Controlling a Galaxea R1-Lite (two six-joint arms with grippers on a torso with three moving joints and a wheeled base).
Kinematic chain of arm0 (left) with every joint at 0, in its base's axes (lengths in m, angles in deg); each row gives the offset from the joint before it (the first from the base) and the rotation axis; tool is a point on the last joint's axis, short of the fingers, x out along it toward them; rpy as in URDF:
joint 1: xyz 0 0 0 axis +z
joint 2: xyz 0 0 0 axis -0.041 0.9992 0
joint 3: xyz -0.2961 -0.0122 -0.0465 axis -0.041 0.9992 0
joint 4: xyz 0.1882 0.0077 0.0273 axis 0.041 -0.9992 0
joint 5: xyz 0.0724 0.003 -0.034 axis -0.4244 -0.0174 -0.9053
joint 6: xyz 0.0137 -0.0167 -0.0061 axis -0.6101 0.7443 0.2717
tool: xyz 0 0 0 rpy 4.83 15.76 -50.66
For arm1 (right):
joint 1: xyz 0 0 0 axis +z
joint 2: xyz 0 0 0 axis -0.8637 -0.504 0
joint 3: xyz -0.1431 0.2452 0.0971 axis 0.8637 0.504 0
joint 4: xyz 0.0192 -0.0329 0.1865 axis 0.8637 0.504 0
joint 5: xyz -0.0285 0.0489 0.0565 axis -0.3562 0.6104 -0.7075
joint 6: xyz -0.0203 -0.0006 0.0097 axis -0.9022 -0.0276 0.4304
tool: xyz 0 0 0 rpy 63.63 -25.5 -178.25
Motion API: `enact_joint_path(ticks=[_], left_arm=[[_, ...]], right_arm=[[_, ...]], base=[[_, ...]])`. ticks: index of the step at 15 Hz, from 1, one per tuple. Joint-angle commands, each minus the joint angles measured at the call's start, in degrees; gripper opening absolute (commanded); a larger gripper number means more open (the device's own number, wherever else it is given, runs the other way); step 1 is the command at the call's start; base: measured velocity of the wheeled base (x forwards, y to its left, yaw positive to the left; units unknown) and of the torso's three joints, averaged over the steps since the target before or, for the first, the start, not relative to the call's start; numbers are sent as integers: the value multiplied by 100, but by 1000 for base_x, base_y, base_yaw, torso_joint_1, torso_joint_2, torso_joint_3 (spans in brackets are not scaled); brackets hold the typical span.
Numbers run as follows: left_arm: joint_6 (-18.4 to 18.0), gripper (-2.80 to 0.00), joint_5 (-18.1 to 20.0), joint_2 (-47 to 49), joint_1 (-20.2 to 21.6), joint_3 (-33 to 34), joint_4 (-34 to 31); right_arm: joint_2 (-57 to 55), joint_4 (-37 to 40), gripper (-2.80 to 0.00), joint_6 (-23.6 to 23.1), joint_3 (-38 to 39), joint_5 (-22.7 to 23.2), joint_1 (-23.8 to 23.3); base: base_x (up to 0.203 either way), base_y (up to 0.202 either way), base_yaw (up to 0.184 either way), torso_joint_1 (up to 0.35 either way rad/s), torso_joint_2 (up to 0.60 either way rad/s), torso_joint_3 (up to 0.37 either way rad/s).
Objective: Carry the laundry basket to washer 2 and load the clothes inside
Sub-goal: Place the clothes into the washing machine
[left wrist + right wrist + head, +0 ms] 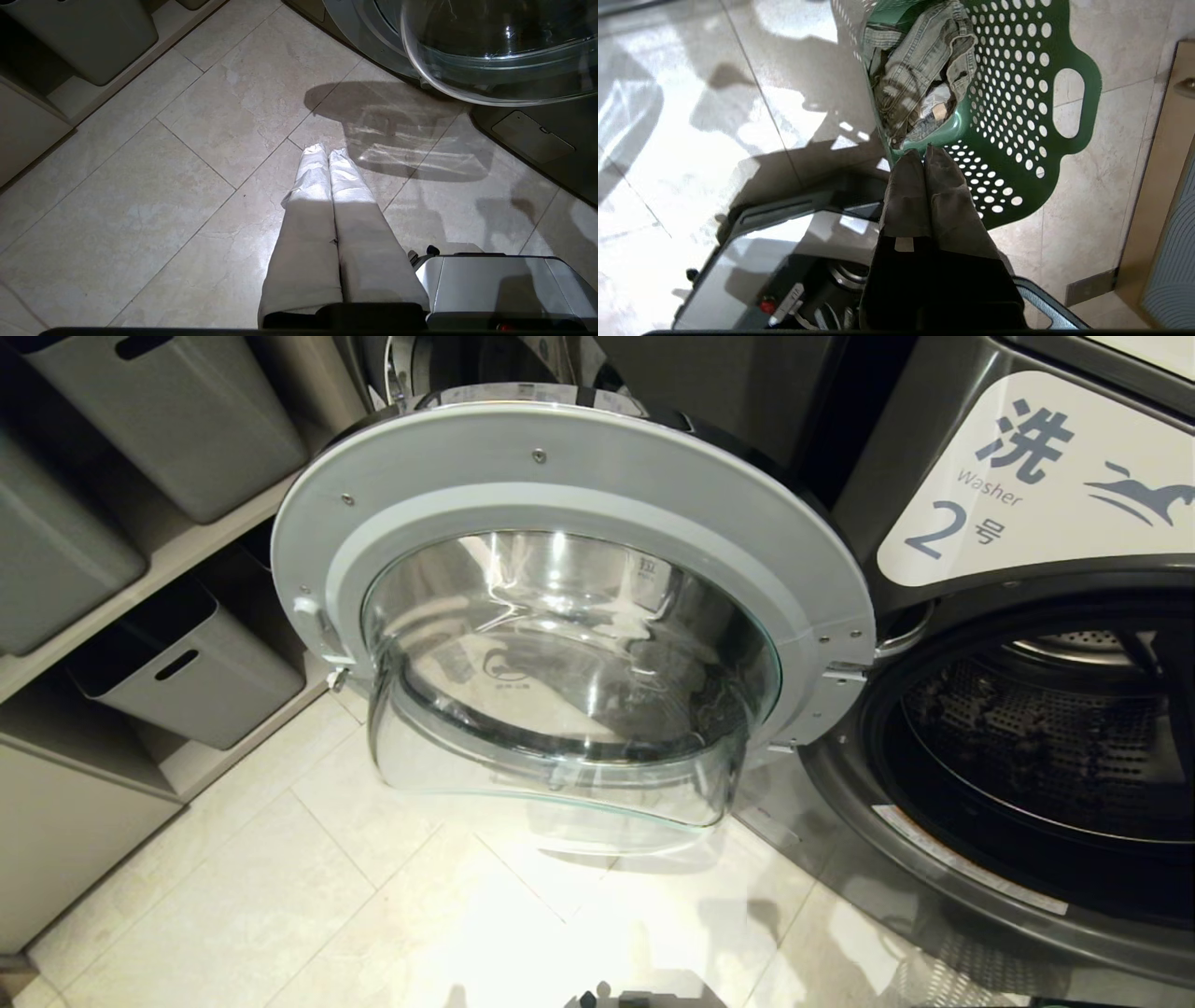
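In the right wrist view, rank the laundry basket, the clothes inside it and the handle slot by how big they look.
1. The laundry basket, largest, though its top runs out of the picture.
2. The clothes, a crumpled bundle lying in the basket.
3. The handle slot, clearly smallest.

All three sit at about the same distance, so nearness barely affects the order.

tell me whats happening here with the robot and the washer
Washer 2 stands with its door swung open and its drum empty. The clothes lie in the green laundry basket on the floor. The right end effector, shut, hangs just above the basket holding nothing. The left end effector, shut, is parked over bare floor.
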Motion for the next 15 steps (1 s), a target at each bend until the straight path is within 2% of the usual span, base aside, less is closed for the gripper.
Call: enact_joint_path(ticks=[1, 3, 9, 15], left_arm=[[2, -280, -1, 6, 0, 9, 2], [2, -280, -1, 9, 0, 9, 2], [2, -280, -1, 0, 0, 9, 2], [2, -280, -1, 0, 0, 9, 2]], right_arm=[[-686, -71, -280, 28, -171, 47, -429], [-873, -81, -280, 3, -296, 158, -784], [-1113, -74, -280, -301, -312, 260, -1455], [-1862, -91, -280, -551, -435, 436, -2340]], base=[[0, 0, 0, 0, 0, 0], [0, 0, 0, 0, 0, 0], [0, 0, 0, 0, 0, 0], [0, 0, 0, 0, 0, 0]])
